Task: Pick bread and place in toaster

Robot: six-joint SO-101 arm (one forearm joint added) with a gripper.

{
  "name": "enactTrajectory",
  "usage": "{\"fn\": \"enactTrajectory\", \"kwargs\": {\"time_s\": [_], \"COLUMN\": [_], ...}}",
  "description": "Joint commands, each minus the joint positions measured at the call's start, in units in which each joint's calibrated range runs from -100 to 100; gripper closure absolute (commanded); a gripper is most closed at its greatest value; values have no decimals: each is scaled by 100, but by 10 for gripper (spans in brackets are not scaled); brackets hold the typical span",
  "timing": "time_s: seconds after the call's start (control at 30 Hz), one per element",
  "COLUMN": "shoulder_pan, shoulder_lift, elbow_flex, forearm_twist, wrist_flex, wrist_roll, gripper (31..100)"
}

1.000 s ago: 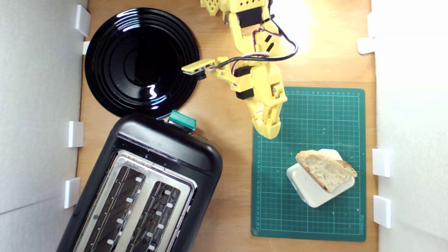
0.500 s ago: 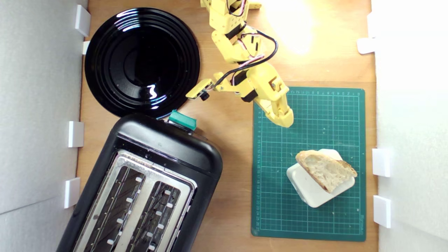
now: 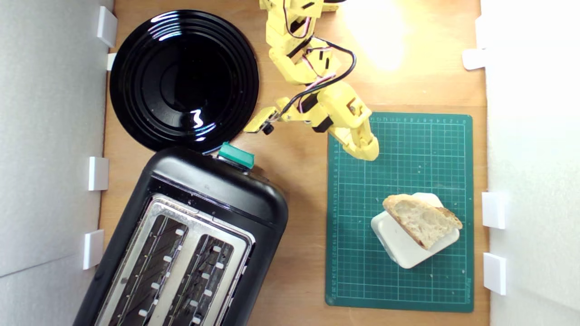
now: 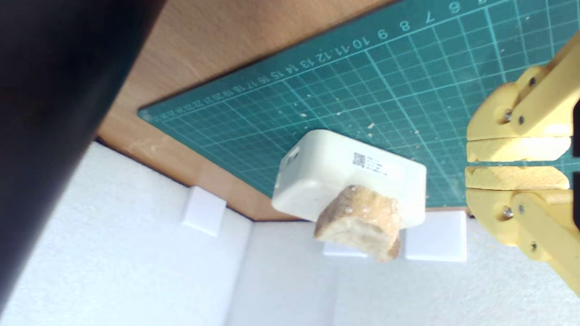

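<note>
Hovering over the green cutting mat's (image 3: 408, 149) numbered edge, the gripper (image 4: 516, 164) is empty, jaws nearly closed. Bare mat separates it from the bread (image 3: 421, 219), which lies on a cream block (image 4: 326, 172) bearing an unreadable QR label. The toaster (image 3: 190, 240) stands well apart on the table (image 3: 299, 181).

Pretty simple setup: a light wooden bench (image 3: 299, 181) boxed in by white foam walls (image 3: 50, 181) on both sides, with little white blocks (image 3: 98, 173) stuck along the edges. There's a bright patch of light (image 3: 385, 45) glaring off the wood at the top of the exterior view.
</note>
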Motion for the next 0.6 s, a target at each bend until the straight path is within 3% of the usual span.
{"fn": "enactTrajectory", "kwargs": {"time_s": [0.0, 0.1, 0.23, 0.3, 0.57], "shoulder_pan": [3, -85, -126, -126, -545], "shoulder_lift": [95, 228, 245, 320, 503], "elbow_flex": [-189, -244, -244, -289, -398], "forearm_twist": [-257, -484, -502, -575, -1472], "wrist_flex": [-330, -398, -398, -398, -398], "wrist_roll": [146, 167, 428, 444, 465], "gripper": [828, 693, 606, 579, 539]}}
